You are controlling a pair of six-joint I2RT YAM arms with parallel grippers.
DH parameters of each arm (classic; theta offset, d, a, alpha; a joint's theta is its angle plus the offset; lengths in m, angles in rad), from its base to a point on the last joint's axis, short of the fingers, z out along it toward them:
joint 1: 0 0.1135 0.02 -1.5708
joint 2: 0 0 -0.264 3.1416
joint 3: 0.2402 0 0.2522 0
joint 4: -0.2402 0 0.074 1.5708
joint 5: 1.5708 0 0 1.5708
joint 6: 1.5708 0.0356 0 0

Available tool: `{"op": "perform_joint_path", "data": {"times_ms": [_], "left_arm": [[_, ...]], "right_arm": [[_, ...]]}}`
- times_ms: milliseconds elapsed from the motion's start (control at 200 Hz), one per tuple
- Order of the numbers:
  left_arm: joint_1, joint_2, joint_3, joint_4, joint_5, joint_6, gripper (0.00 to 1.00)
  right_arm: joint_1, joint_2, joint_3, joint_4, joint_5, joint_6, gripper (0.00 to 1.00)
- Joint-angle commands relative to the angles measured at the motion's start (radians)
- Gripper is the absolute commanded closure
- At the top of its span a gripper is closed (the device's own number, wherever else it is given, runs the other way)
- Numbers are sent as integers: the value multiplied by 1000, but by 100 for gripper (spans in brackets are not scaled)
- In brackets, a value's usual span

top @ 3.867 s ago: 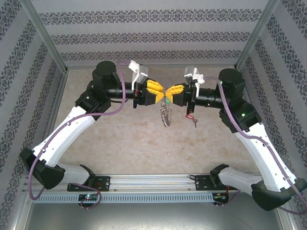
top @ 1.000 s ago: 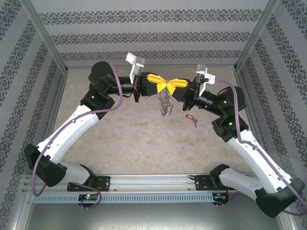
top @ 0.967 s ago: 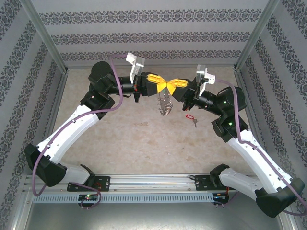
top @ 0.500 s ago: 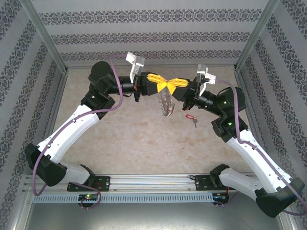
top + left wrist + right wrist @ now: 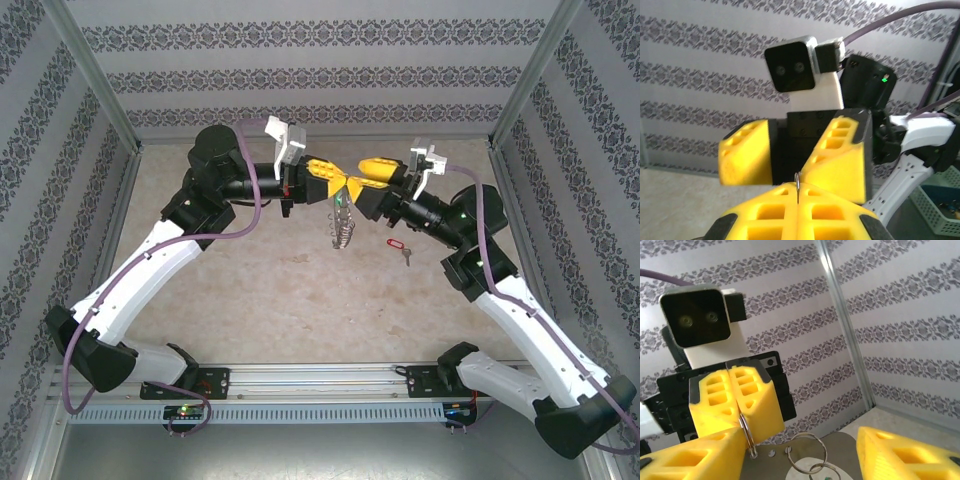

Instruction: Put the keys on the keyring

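Both arms arching up from near-edge bases, forearms angling inward, wrists facing each other above far middle; left gripper [image 5: 338, 183] pointing right, yellow fingers [image 5: 760, 405] pressing together; right gripper [image 5: 365, 182] pointing left, fingers [image 5: 840, 155] standing apart, tips just beside left tips.

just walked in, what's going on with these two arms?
The left tool is shut on the keyring, which hangs from it above the table. The right tool faces it with jaws open, holding nothing. The key with the red tag lies on the table, not yet on the ring.
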Motion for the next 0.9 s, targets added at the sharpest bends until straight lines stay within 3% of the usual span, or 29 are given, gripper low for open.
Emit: {"op": "perform_joint_path", "data": {"times_ms": [0, 100, 225, 480, 630, 899], "left_arm": [[-1, -25, 36, -153, -55, 142, 100], [-1, -28, 39, -222, -81, 201, 100], [-1, -40, 31, -287, -115, 270, 100], [-15, -73, 57, -473, -204, 466, 100], [-64, -75, 83, -580, -310, 625, 100], [-78, -64, 97, -590, -314, 662, 100]], "right_arm": [[-59, -40, 42, -134, 67, 106, 34], [-118, -49, 95, -356, 178, 175, 17], [-236, -19, 153, -528, 148, 260, 2], [-356, 135, 326, -1011, 133, 156, 2], [-351, 237, 441, -1193, 150, 61, 2], [-352, 327, 474, -1377, 279, -8, 2]]}}
